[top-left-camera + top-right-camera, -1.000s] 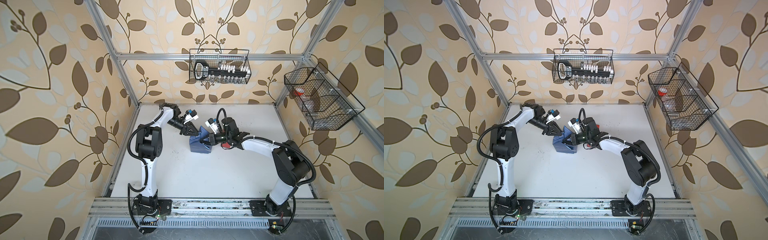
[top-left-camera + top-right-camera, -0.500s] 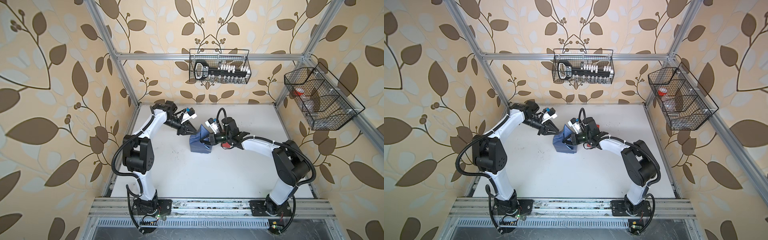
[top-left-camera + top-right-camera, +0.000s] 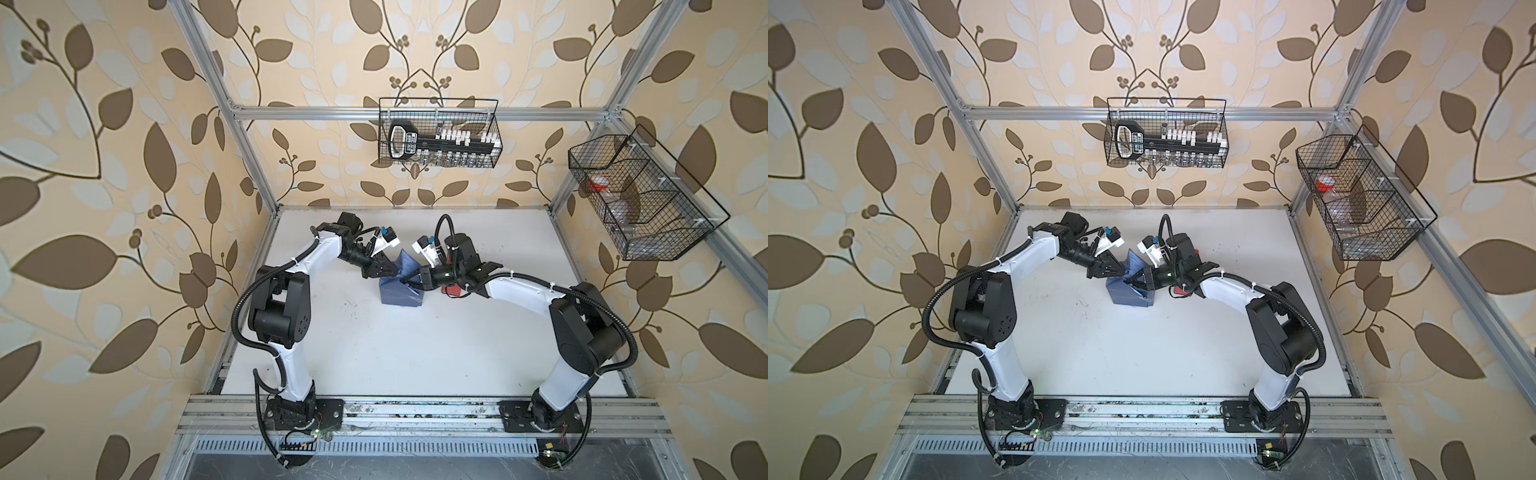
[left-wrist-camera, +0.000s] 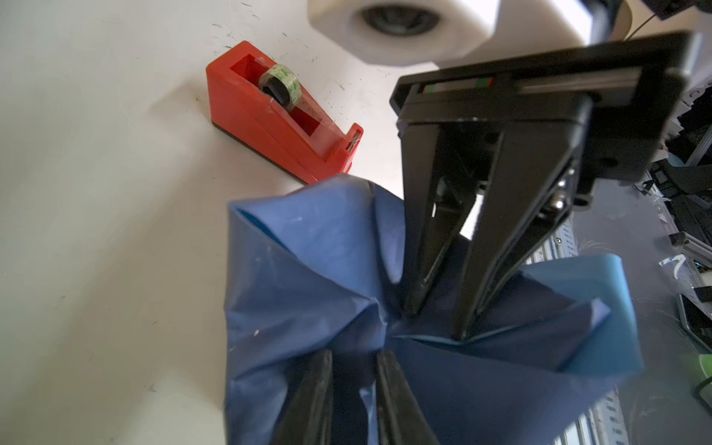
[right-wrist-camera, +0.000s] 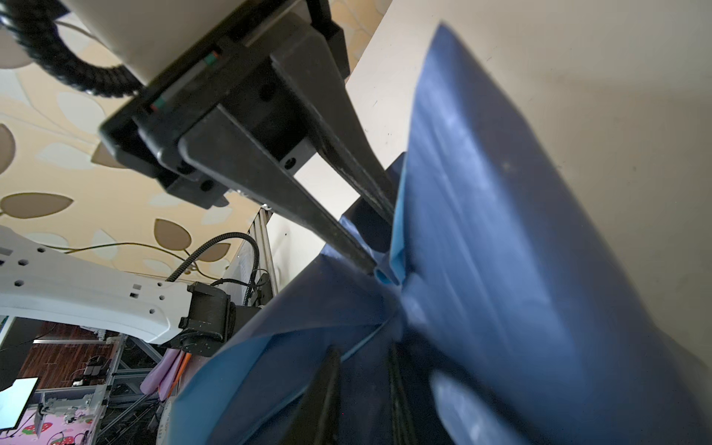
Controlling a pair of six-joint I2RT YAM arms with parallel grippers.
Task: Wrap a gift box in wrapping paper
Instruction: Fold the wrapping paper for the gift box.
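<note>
1. Paper (image 3: 397,293): crumpled bundle just beside dispenser (image 4: 269,115).
2. Left gripper (image 5: 379,242): jaws narrow, tips at paper, on the side away from dispenser; grip unclear.
3. Right gripper (image 4: 435,323): jaws narrow, tips pressing paper; grip unclear.

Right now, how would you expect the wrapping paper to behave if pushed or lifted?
Probably floppy: the wrapping paper is creased and bunched into soft folds. Likely light, being thin enough to curl over at one edge. It may spring open if released.
</note>
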